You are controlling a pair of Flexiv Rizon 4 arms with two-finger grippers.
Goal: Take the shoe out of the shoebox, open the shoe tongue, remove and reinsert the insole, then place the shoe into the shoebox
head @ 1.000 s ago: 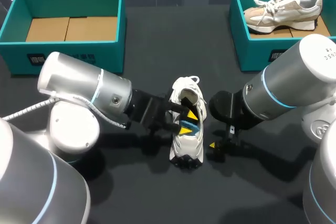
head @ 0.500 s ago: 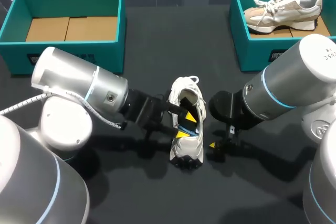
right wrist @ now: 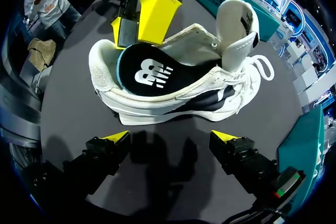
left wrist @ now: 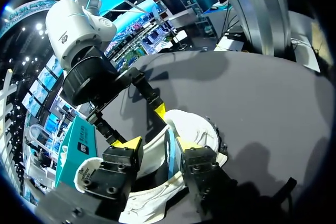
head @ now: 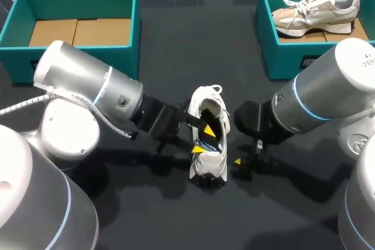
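A white shoe (head: 209, 165) stands on the dark table between my two grippers, with its tongue (right wrist: 239, 19) pulled up. Its black insole (right wrist: 149, 72) with a blue edge sits tilted in the opening, heel end raised over the rim. My left gripper (head: 203, 139) comes in from the left. Its fingers (left wrist: 128, 146) are part-way apart and closed on the insole's edge at the shoe's side wall (left wrist: 152, 156). My right gripper (right wrist: 170, 137) hangs wide open just right of the shoe (right wrist: 173, 103), low over the table and touching nothing.
An empty teal shoebox (head: 76, 62) with a cardboard floor stands at the back left. A second teal box (head: 287, 62) at the back right holds a beige shoe (head: 316, 10). Open dark table lies in front of the white shoe.
My left gripper has moved a little up and back to the left, and its arm has swung slightly. The right arm and the shoe have stayed put.
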